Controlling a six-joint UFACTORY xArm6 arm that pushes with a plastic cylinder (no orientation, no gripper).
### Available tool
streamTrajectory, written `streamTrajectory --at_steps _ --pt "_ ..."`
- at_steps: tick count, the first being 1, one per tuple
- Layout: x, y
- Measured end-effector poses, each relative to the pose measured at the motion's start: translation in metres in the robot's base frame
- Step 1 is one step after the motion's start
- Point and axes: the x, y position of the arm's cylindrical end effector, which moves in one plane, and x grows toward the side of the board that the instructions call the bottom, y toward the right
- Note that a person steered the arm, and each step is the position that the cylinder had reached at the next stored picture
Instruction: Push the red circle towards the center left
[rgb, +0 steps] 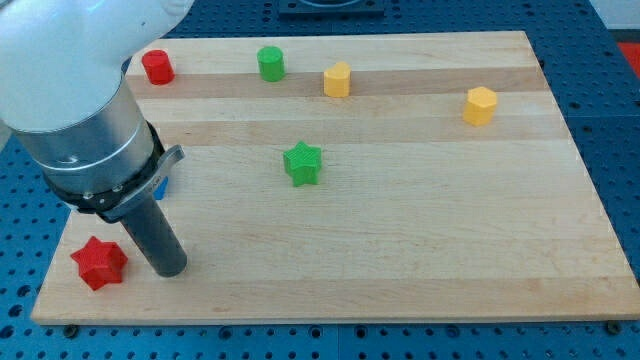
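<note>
The red circle (157, 67) sits near the board's top left corner. My tip (168, 270) rests on the board near the bottom left, far below the red circle. A red star (99, 263) lies just left of my tip, a small gap apart. A blue block (162, 186) is mostly hidden behind the arm, so its shape cannot be made out.
A green circle (271, 63) and a yellow heart (337, 79) lie along the top. A yellow hexagon (480, 105) is at the upper right. A green star (302, 163) sits near the middle. The wooden board (420, 260) rests on a blue perforated table.
</note>
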Motion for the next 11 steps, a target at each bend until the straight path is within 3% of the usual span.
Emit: streamTrajectory --at_steps 1,3,4,6,7,10,11 --pt "0.0 0.001" --pt "-0.038 0.087" --pt "-0.067 0.087" --pt "-0.181 0.085" --pt "-0.213 0.075" --pt "-0.241 0.012" --pt "-0.295 0.01"
